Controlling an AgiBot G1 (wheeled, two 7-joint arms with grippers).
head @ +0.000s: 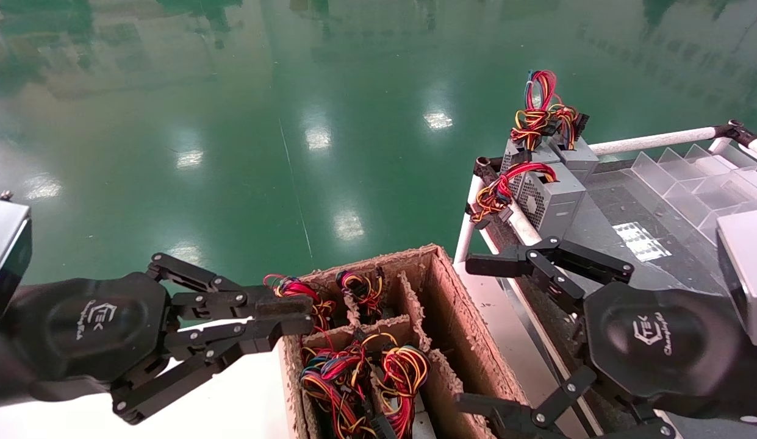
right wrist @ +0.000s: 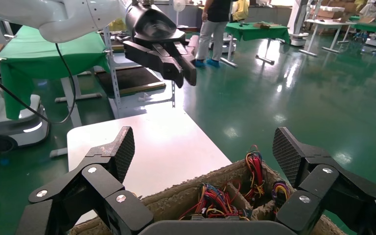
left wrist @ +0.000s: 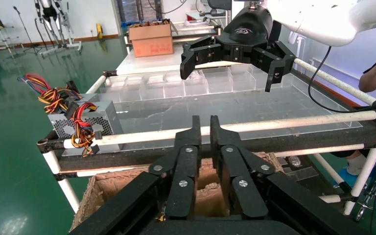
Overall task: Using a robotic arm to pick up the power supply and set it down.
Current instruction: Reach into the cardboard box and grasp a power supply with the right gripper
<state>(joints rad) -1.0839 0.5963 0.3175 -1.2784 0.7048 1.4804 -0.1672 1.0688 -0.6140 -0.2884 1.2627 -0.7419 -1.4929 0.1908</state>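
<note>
Three grey power supplies with red and yellow wire bundles stand at the near corner of the rack's clear shelf; they also show in the left wrist view. More wire bundles fill the cells of a cardboard box below. My left gripper hovers at the box's left edge, shut and empty. My right gripper hangs between box and rack, open wide with nothing between its fingers.
A white table lies left of the box. White rack tubes frame the shelf, and clear dividers stand along its far side. The green floor lies beyond. A person stands far off.
</note>
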